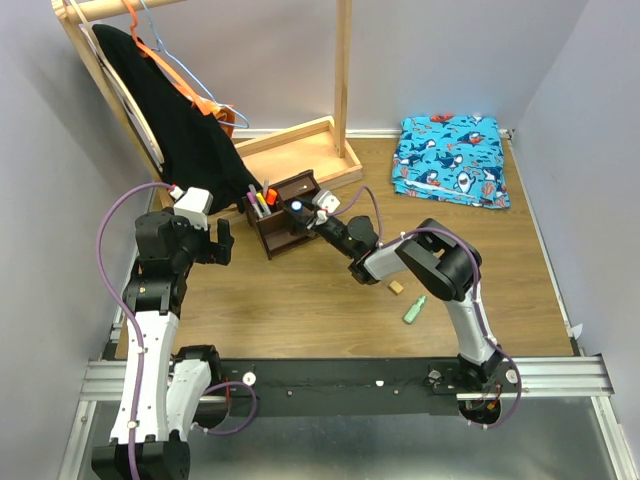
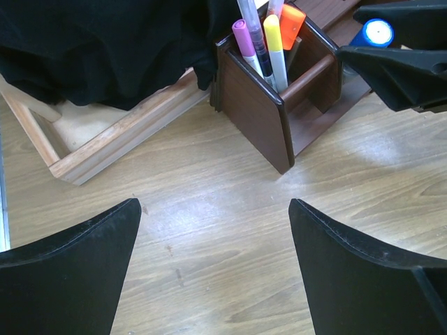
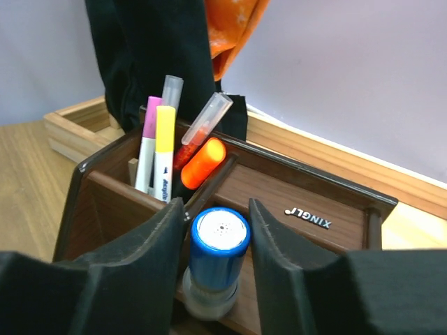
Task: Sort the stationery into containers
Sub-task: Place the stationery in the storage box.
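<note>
The dark brown organiser (image 1: 285,228) stands at mid table; it also shows in the left wrist view (image 2: 255,115) and the right wrist view (image 3: 300,188). Pink, yellow, purple-grey and orange-capped pens (image 3: 164,150) stand in its tall compartment. My right gripper (image 3: 217,213) is opening around the blue-topped tube (image 3: 218,255), which stands upright in a low front compartment. My left gripper (image 2: 213,230) is open and empty above bare table, left of the organiser. A tan eraser cube (image 1: 396,287) and a mint-green highlighter (image 1: 414,310) lie on the table near the right arm.
A pale wooden rack base frame (image 1: 300,145) sits just behind the organiser, with a black garment (image 1: 180,130) and an orange hanger (image 1: 205,100) hanging over it. A folded blue shark-print cloth (image 1: 450,160) lies at the back right.
</note>
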Controlling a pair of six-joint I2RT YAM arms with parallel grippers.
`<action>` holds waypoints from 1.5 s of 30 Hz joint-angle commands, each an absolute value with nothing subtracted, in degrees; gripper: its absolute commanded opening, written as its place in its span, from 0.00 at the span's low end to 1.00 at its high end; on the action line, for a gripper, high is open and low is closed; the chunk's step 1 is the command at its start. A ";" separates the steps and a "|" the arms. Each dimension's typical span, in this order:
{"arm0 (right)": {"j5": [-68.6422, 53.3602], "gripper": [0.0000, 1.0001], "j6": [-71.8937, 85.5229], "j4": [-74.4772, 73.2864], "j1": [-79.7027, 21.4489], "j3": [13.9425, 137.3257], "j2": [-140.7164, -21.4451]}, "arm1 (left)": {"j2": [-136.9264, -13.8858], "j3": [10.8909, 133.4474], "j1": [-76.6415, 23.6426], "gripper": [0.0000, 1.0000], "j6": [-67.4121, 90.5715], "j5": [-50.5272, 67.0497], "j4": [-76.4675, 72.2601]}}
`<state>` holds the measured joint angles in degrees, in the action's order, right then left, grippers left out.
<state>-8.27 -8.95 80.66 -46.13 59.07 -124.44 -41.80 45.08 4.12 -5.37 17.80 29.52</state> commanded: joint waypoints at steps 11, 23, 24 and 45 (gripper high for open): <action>-6.59 0.54 -12.13 97.82 -46.06 60.55 -126.47 | -41.92 44.74 4.22 0.96 -4.48 19.07 28.21; -7.65 0.50 -11.16 99.58 -44.21 64.07 -128.50 | -42.89 45.97 4.13 0.96 -3.43 18.63 28.48; -7.73 0.50 -11.25 99.49 -44.03 64.25 -128.76 | -42.98 46.05 4.22 0.96 -3.25 18.55 28.39; -9.05 0.51 -10.99 103.89 -41.66 70.49 -133.34 | -45.70 49.04 4.75 0.96 -4.31 17.67 29.18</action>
